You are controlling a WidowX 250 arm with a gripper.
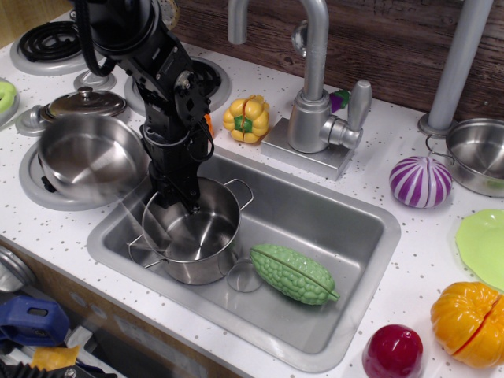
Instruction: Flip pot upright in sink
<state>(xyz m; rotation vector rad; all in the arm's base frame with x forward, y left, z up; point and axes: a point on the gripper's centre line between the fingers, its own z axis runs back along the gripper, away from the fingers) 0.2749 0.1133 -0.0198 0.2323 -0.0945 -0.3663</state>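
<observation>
Observation.image looks down across a white speckled worktop (pixel 370 142) backed by a dark wood wall. Set into it is the sink (pixel 346 252), a grey basin with rounded corners and a round drain mark beside the pot's base. A black arm (pixel 138 39) comes in from the far left and bends down over the sink's left end. At the far edge of the basin stands a grey faucet (pixel 315 87) with a side lever.

On the left, a stove burner carries a wide steel pan (pixel 90 161), which looks motion-blurred and tilted, with a lid (pixel 83 102) just behind it.

Inside the sink, at its left end, the pot (pixel 193 236) stands upright with its mouth up, its base on the basin floor and its shiny inside visible. One wire handle shows at the far right of the rim and another at the near left. The end effector (pixel 183 198) reaches down to the far left part of the rim, with dark fingers apparently straddling the wall; whether they are pressed together on it or slack cannot be told.

Just right of the pot, a green bumpy gourd (pixel 293 273) lies on the sink floor, near the pot but not clearly touching it.

On the worktop to the right are a second steel pot (pixel 476 153), a purple striped vegetable (pixel 421 181), an orange pumpkin (pixel 468 323) and a red fruit (pixel 394 350). A yellow pepper (pixel 246 118) sits left of the faucet.
</observation>
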